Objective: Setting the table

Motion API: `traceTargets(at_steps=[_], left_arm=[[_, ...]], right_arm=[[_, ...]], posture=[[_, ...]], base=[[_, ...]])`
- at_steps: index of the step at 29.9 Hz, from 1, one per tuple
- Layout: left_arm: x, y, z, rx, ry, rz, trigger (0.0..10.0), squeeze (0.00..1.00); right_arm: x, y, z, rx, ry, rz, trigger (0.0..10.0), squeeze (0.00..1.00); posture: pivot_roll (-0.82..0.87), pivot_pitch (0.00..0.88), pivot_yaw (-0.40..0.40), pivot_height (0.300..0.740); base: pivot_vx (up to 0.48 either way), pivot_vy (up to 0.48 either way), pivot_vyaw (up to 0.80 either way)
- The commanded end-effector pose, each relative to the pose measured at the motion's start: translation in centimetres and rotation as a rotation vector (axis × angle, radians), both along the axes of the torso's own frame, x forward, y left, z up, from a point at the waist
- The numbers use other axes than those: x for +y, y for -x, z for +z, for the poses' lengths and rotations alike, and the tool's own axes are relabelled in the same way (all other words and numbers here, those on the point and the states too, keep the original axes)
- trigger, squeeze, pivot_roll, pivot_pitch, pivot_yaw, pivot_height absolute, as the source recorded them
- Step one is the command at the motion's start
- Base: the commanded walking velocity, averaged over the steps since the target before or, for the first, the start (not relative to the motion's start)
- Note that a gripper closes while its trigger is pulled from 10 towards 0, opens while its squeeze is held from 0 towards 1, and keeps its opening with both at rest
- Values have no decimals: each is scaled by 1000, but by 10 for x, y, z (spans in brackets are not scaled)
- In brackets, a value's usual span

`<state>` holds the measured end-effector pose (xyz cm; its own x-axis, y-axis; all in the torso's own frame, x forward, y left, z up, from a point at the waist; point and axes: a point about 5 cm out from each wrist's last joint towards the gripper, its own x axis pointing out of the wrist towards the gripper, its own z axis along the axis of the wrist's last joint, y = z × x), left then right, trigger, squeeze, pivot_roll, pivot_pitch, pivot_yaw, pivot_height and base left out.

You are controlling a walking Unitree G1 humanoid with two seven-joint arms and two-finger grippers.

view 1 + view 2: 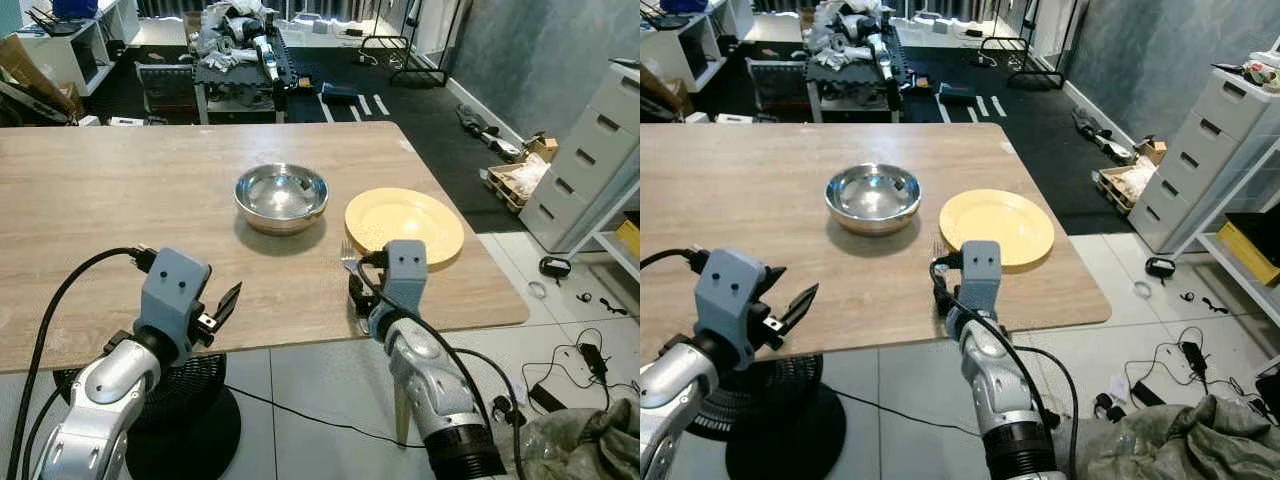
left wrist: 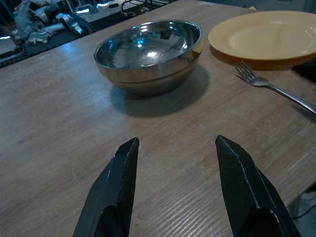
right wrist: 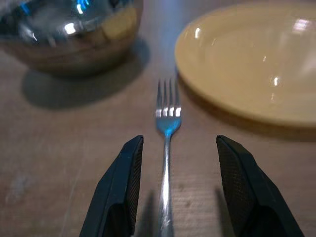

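Observation:
On the wooden table (image 1: 100, 200) a steel bowl (image 1: 281, 195) stands left of an empty yellow plate (image 1: 405, 225). Between them, nearer the front edge, lies a silver fork (image 3: 167, 143) with its tines (image 1: 349, 262) pointing away from me. My right gripper (image 3: 178, 140) is low over the fork's handle, open, one finger (image 3: 121, 197) on each side and neither touching it. Over the front edge, further left, my left gripper (image 2: 177, 142) hovers open and holds nothing. In the left wrist view the bowl (image 2: 148, 47), plate (image 2: 266, 37) and fork (image 2: 266, 84) lie ahead of it.
The table's right edge is just past the plate. A grey drawer cabinet (image 1: 590, 170) stands to the right, with cables (image 1: 590, 360) on the floor. A black round base (image 1: 185, 420) sits under the front edge. A cluttered cart (image 1: 240, 55) stands beyond the table.

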<state>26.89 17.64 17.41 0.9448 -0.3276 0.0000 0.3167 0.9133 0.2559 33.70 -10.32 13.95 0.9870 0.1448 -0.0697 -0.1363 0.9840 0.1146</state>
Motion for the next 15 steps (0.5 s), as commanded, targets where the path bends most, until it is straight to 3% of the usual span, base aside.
traceTargets(at_steps=[1,6,11,15], left_arm=[[-2,0,-6,27,4,7,10000,0],[-3,-2,-18,67,39,97,10000,0],[-5,-2,-20,63,62,149,10000,0],[-6,-3,-21,59,74,175,10000,0]], right_arm=[[-6,4,4,-47,-17,-6,10000,0],[-35,25,22,-233,-89,-60,10000,0],[-48,35,22,-269,-91,-106,10000,0],[-48,39,16,-256,-90,-113,10000,0]], posture=[[54,30,25,740],[37,32,42,740],[32,34,44,740],[30,29,45,740]], base=[[0,0,0],[0,0,0],[0,0,0],[0,0,0]])
